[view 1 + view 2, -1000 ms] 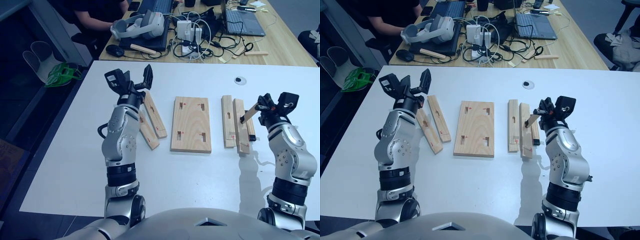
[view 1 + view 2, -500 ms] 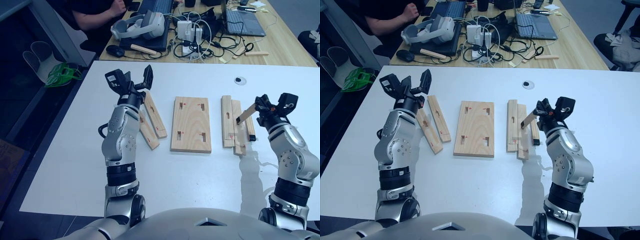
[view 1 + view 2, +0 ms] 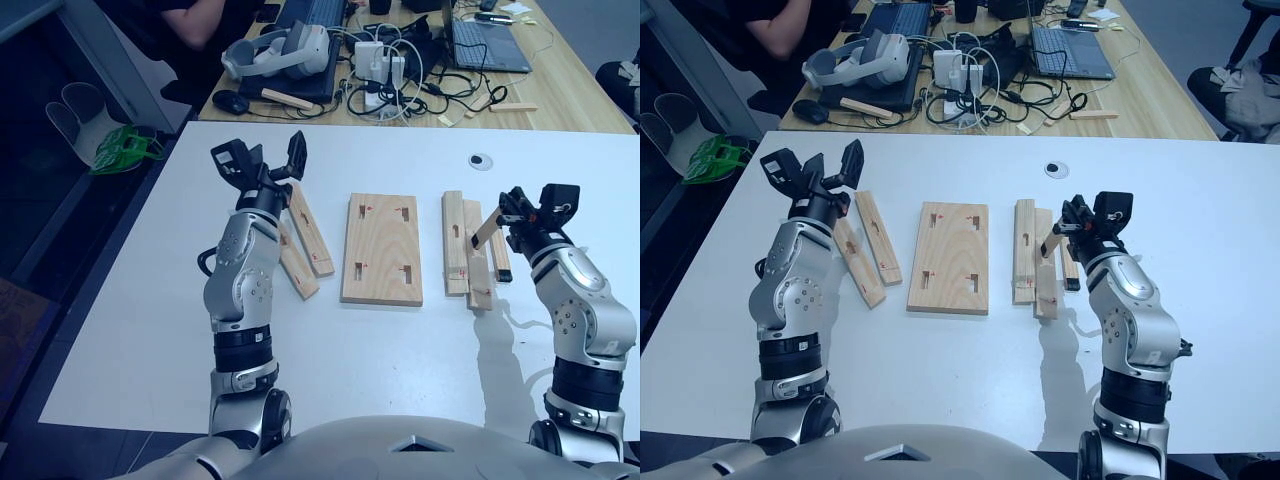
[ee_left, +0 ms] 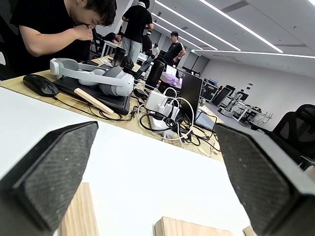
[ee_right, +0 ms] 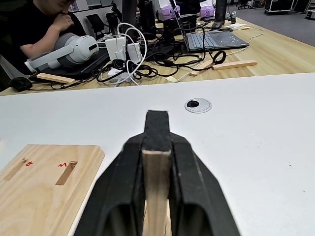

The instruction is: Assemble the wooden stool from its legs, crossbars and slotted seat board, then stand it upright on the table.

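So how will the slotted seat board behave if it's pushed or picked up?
The seat board looks like solid flat wood, so probably stiff. Lying flat on the table, it should slide rather than roll or tip. Its bare wood face likely isn't slippery.

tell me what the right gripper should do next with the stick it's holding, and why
Probably set the crossbar down with the leg already on its end, and let go. The right gripper is shut on the crossbar, which hangs tilted over the legs, and its lower end is already in a leg's slot; the seat board lies flat alone.
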{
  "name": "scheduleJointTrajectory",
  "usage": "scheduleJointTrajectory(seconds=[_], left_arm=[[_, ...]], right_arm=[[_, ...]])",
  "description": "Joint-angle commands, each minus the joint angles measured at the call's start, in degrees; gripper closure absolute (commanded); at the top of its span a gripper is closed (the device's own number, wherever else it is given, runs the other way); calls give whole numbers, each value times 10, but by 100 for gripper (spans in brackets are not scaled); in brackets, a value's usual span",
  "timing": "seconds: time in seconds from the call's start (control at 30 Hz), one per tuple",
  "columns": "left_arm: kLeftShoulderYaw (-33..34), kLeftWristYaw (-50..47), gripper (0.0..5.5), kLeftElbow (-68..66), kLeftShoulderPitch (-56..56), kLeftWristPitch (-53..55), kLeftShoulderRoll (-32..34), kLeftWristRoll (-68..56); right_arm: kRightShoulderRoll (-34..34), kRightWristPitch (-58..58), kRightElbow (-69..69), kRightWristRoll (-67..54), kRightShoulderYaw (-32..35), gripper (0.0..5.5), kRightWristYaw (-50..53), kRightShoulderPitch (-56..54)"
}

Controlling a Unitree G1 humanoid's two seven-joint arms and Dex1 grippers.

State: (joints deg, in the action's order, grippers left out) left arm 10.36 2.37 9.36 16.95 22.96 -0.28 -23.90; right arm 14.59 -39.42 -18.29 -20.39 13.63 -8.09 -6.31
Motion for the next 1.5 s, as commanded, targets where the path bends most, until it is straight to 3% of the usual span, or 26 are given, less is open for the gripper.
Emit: scheduleJointTrajectory(seconds=[0.03,0.33,0.6,0.73,1.2,1.23,1.5], left_arm=[[2,-3,112,0,8,9,3,-5],[1,-1,112,2,6,14,6,-7],[-5,3,112,-3,12,16,5,-6],[-5,5,112,-9,21,20,7,-8],[0,8,112,-9,22,32,9,-10],[1,8,112,-10,22,32,8,-11],[7,6,112,-13,20,32,3,-22]], right_arm=[[10,-8,16,14,5,511,11,2],[21,-1,84,26,14,511,13,-13],[35,310,315,63,13,511,-89,-49],[29,394,412,54,23,511,-100,-89],[27,383,406,40,22,511,-98,-93],[28,385,403,42,22,474,-95,-92],[42,395,339,58,19,338,-82,-96]])
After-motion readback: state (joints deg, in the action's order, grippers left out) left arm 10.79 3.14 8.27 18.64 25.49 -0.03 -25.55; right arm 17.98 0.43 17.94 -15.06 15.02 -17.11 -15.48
